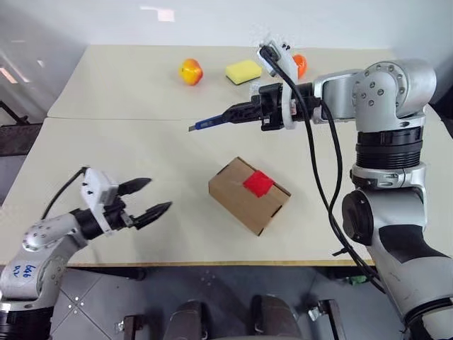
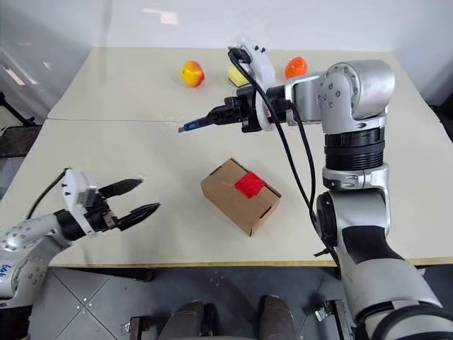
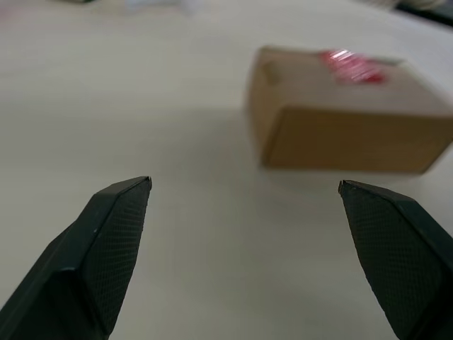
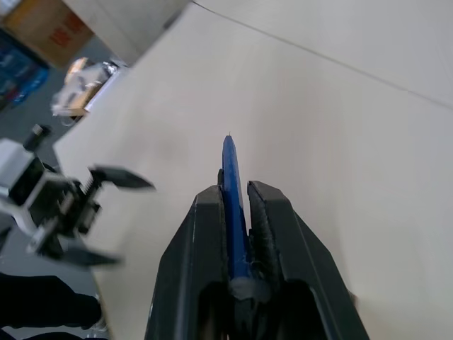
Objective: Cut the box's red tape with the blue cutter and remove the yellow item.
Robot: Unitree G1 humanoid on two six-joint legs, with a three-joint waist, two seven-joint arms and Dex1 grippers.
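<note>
The brown cardboard box [image 1: 249, 195] lies closed near the table's middle, with a patch of red tape [image 1: 258, 183] across its top seam. My right gripper [image 1: 228, 115] hovers above the table behind the box, shut on the blue cutter [image 1: 209, 123], whose tip points left. The right wrist view shows the blue cutter [image 4: 231, 170] clamped between the two fingers. My left gripper [image 1: 152, 198] is open and empty at the front left, level and aimed toward the box [image 3: 340, 113], a short gap away. The yellow item is visible.
A red-yellow apple [image 1: 190, 71], a yellow sponge [image 1: 243, 70] and an orange round object [image 2: 296, 67] lie along the table's far side. The front edge of the table [image 1: 212, 263] runs just below the box and my left gripper.
</note>
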